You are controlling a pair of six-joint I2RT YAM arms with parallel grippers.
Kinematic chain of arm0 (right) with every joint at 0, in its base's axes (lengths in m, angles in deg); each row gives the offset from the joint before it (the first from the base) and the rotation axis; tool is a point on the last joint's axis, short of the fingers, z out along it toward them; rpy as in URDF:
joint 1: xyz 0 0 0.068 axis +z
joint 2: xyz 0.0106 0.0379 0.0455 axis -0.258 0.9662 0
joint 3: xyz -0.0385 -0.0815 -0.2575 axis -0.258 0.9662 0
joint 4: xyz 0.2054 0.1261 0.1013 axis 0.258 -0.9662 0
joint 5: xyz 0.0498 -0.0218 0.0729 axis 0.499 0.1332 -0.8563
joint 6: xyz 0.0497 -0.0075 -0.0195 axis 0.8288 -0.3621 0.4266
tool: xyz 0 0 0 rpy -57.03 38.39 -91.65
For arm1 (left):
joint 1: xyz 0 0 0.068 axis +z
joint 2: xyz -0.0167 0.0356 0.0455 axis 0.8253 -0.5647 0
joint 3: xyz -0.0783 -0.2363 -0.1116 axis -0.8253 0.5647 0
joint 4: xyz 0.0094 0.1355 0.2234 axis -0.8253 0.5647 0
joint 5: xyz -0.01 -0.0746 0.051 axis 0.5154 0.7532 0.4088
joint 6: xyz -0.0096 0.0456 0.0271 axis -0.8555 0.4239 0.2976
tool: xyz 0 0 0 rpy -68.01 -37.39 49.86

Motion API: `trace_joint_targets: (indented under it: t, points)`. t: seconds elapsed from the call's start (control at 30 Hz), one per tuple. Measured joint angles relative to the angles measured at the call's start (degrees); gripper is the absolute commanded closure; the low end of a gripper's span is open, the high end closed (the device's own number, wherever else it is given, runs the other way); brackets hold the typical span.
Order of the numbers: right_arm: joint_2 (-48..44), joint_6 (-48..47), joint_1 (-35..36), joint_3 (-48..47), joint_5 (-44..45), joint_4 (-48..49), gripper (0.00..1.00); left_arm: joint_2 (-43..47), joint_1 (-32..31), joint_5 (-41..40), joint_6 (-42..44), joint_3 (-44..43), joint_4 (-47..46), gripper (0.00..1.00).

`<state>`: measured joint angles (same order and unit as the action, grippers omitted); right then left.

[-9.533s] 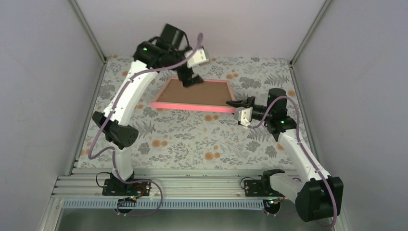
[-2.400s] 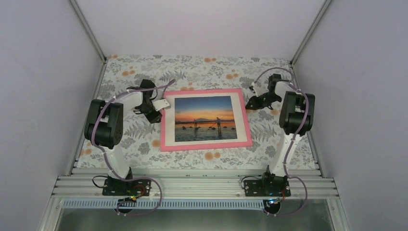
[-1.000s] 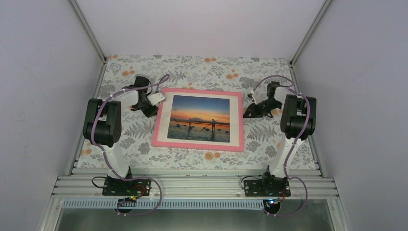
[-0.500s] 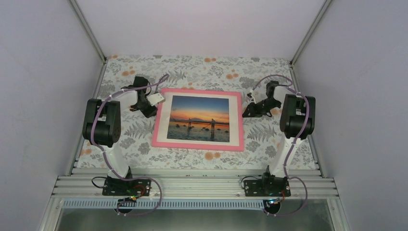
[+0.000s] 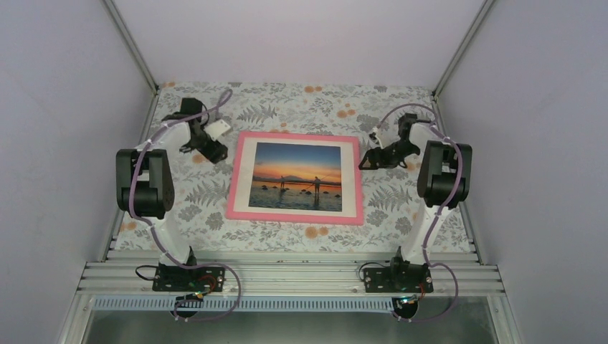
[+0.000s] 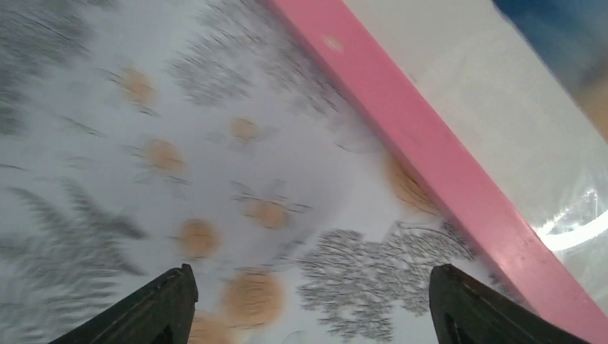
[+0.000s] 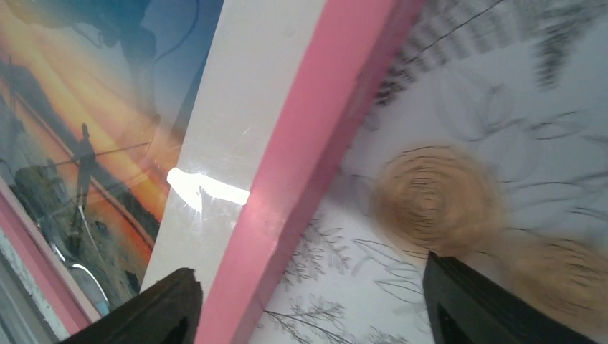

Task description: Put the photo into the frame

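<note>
Two arms flank the pink frame (image 5: pixel 287 218), which lies flat and face up near the middle of the table (image 5: pixel 287 107), its long sides roughly parallel to the near edge. The photo (image 5: pixel 297 175), an orange sunset over water under blue sky, sits inside the frame behind a white mat (image 5: pixel 350 179). The left arm climbs from its base at the near-left corner, folds at a raised elbow beside the left edge and reaches toward the far-left corner. Its wrist turns back so that the left gripper (image 5: pixel 213 152) hangs just off the frame's far-left corner, apart from it. In the left wrist view the left gripper (image 6: pixel 315 315) has its jaws spread wide over bare floral cloth, gripping nothing, with the frame (image 6: pixel 430 165) running diagonally beside it. The right arm mirrors that pose along the right edge, and the right gripper (image 5: pixel 367 161) sits just beside the frame's far-right corner. In the right wrist view the right gripper (image 7: pixel 315 315) is likewise spread wide and clamps nothing, the frame's rim (image 7: pixel 301 179) passing below the gap near one finger. Patterned cloth lies bare on every side of the frame, widest toward the left and right edges.
</note>
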<state>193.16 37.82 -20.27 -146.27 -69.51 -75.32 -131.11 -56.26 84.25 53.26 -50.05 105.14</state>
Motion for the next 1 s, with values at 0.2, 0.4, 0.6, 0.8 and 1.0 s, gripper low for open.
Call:
trace_joint_targets:
  t: [0.2, 0.4, 0.6, 0.8, 1.0]
  points:
    - [-0.2, -2.0, -4.7, -10.1, 0.9, -4.2, 0.00, 0.3, 3.2, 0.9, -0.7, -15.8, 4.4, 0.00]
    - [-2.0, -2.7, -10.2, -24.3, -2.5, -6.2, 0.00, -1.6, 6.5, 6.5, -3.5, -37.6, 9.1, 0.00]
    - [-8.8, -1.8, -16.8, -23.5, -8.3, -4.2, 0.00, -2.4, 11.5, 12.4, -9.0, -41.1, 9.5, 0.00]
    - [-16.5, 1.8, -21.5, -9.1, -11.9, 1.8, 0.00, -0.4, 15.0, 13.7, -14.1, -26.9, 5.9, 0.00]
    - [-17.9, 6.3, -21.7, -0.7, -13.5, 6.2, 0.00, 1.9, 16.2, 13.7, -17.0, -16.8, 2.7, 0.00]
